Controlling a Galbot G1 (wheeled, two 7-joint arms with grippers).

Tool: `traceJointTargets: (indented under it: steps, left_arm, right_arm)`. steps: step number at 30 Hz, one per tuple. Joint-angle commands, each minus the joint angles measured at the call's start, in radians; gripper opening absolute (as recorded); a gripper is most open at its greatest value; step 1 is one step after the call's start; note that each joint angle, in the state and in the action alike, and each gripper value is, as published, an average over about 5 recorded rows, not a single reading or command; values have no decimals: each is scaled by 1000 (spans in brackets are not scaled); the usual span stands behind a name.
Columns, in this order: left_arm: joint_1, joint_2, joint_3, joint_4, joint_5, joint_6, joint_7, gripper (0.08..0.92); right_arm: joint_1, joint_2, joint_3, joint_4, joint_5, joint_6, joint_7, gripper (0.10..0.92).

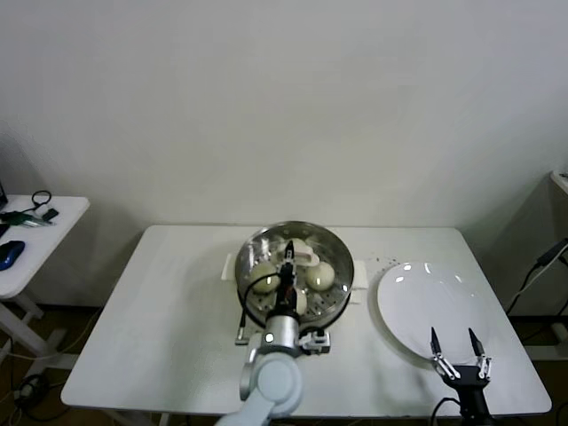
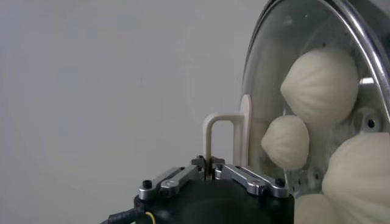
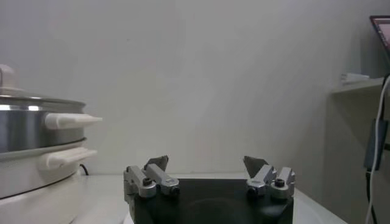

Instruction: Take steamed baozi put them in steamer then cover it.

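With the cover [image 1: 290, 258] seated on the steamer [image 1: 338, 286], the clear glass lid w/ metal rim spans the whole basket, and its cream-white oblong handle [image 2: 223, 139] stands at centre. Thru the glass the steamed baozi [image 1: 320, 275] are visible inside the steamer: four cream-white buns resting on the perforated steel bottom, packed close together around the handle; left wrist view shows them pleated, pressed near the lid's underside. Steamer sits atop a white pot base [image 3: 36, 175] w/ white side handles, approx. mid-table [image 1: 169, 311]. Left gripper [image 1: 287, 266] is directly over the steamer's centre, fingers [image 2: 244, 176] closed tight on the cover's handle, the thin handle bar pinched between the tips; the left arm reaches in from the steamer's near side. Right of the steamer, just beside it but not touching as far as can be judged, lies a flat white plate [image 1: 426, 306], nothing on it. Right gripper [image 1: 459, 354] hangs at the plate's near edge, well apart from the steamer, jaws spread wide, holding nothing; right wrist view confirms both fingers [image 3: 152, 176] splayed, steamer off to one side. Far left of the steamer, a separate small side table [image 1: 44, 240] carries cables and a blue item; details too small to tell.
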Motion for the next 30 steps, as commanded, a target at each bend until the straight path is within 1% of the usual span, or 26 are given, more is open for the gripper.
traceJointTargets:
  steps: [1, 7, 13, 19, 23, 26, 30]
  left_arm:
    - [0, 5, 5, -4, -23, 10, 1, 169]
    - [-13, 17, 25, -36, -81, 26, 2, 331]
    - [-10, 41, 50, -99, -134, 55, 8, 504]
    - [19, 70, 47, -169, -187, 57, -1, 678]
    - [53, 93, 33, -236, -241, 41, -29, 785]
    - [90, 118, 9, -286, -302, 15, -59, 817]
    - [149, 152, -59, -342, -411, -62, -120, 822]
  right_arm:
    - [2, 5, -1, 1, -5, -1, -2, 823]
    - [3, 6, 1, 2, -8, -5, -3, 823]
    - [5, 6, -1, 3, -12, -15, -7, 823]
    - [5, 11, -4, 12, -4, -42, -2, 823]
    - [-4, 9, -11, 22, 1, -50, 26, 823]
    - [-11, 5, -15, 35, 6, -61, 49, 823]
    - [-19, -2, -13, 66, 2, -92, 83, 823]
